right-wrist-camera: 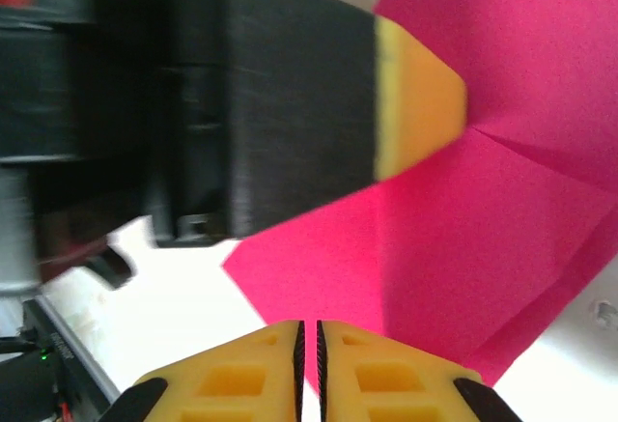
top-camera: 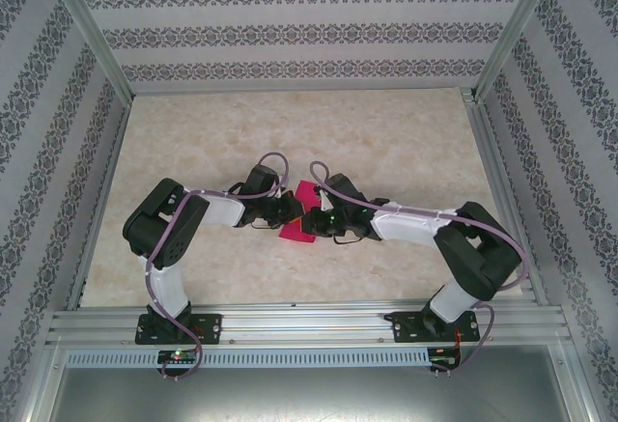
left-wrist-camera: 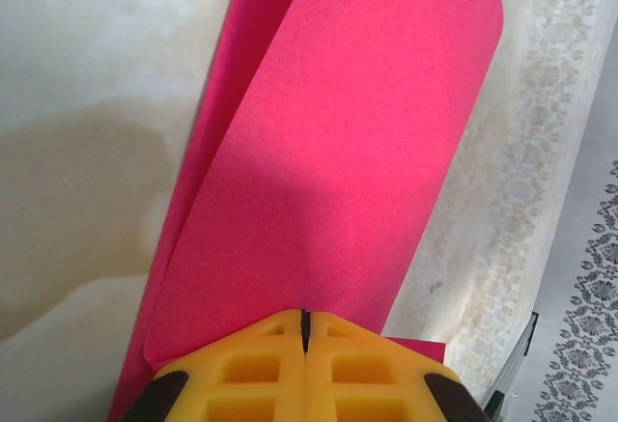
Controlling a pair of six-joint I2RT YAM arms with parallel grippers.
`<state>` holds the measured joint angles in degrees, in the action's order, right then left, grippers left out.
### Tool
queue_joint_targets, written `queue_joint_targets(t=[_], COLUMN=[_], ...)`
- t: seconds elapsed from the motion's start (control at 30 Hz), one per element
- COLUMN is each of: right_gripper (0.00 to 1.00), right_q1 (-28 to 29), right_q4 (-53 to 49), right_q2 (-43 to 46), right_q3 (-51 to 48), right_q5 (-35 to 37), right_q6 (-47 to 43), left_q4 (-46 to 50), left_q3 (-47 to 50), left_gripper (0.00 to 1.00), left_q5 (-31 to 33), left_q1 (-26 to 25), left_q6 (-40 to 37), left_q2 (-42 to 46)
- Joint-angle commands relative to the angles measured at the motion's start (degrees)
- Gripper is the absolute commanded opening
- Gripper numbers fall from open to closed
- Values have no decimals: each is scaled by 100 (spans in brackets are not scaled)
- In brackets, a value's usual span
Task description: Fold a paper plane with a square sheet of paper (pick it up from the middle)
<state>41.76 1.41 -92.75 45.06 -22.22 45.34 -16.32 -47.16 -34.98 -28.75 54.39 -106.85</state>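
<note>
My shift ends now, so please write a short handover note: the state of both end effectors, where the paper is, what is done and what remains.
Left end effector: shut on the pink paper sheet, which bends over in a loose, rounded flap.
Right end effector: fingers closed to a slit at the sheet's edge; whether it grips the sheet is unclear.
Paper: at the middle of the table, between the two end effectors.
Done: a first crease is visible.
Left: press the flap flat and make the remaining folds; no dart shape yet.
</note>
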Motion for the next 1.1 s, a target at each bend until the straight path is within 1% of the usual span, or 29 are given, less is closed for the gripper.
queue_joint_targets(t=[0.0, 0.13, 0.4, 0.87, 1.07], right_gripper=[15, 15, 16, 17, 17], right_q1=[-47, -37, -49, -42, -21], right_q4=[-27, -98, -263, -285, -307], right_q2=[-241, -383, -369, -621, -475], right_q3=[230, 257, 95, -177, -467], right_q5=[-223, -333, -237, -390, -310], right_q6=[268, 278, 260, 291, 340], left_q4=[356, 375, 428, 456, 463], left_q3=[93, 95, 101, 108, 136], left_gripper=[3, 3, 4, 4, 3], left_q5=[18, -21, -26, 0, 20], left_q1=[-8, -11, -16, -16, -14], left_q6=[-192, -218, -254, -279, -289], left_q2=[-130, -124, -115, -121, -133])
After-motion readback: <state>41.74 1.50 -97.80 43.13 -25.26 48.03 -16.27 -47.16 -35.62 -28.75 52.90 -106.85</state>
